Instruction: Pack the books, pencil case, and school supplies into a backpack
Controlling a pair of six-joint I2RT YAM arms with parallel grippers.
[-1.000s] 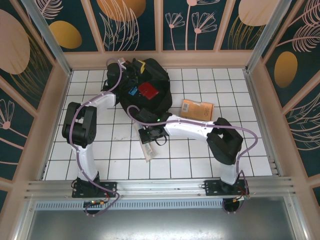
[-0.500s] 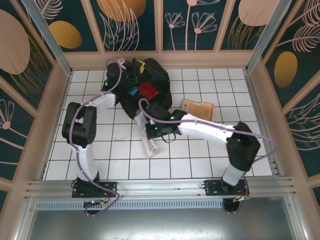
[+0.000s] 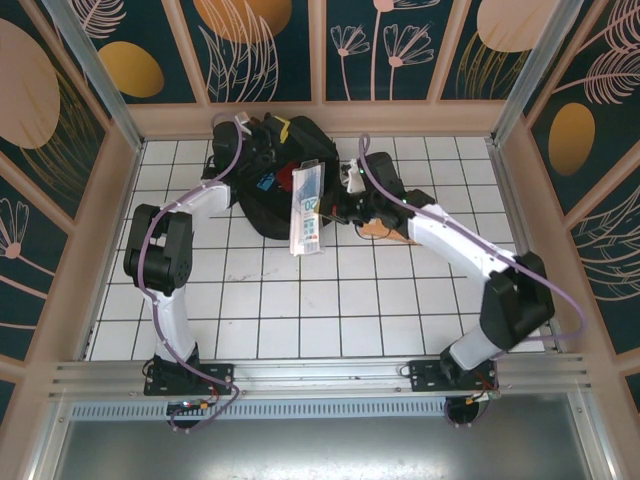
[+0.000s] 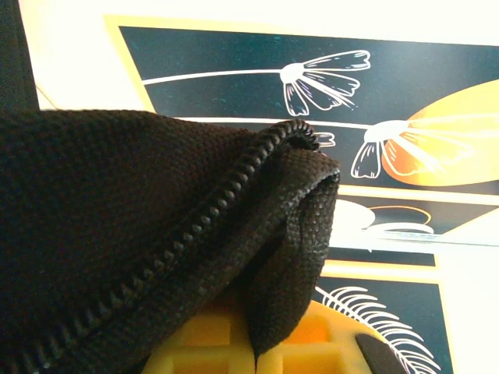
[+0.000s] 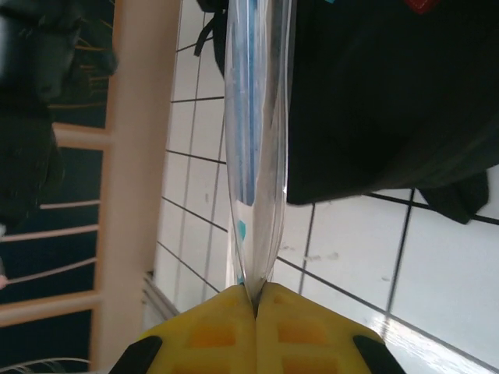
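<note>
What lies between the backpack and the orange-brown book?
The right gripper, shut on the pencil case, lies between backpack and book, in the top view.

Beneath me spreads a white tiled table [image 3: 300, 320], boxed in by dark teal wall panels [image 3: 400, 50] painted with pale flowers and orange ovals; a metal rail [image 3: 320, 375] runs along its near edge.

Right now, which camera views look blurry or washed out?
Top external: even light, sharp. Left wrist: backpack fabric crisp, wall behind it blown out white. Right wrist: pencil case soft up close, glare on the tiles.
</note>
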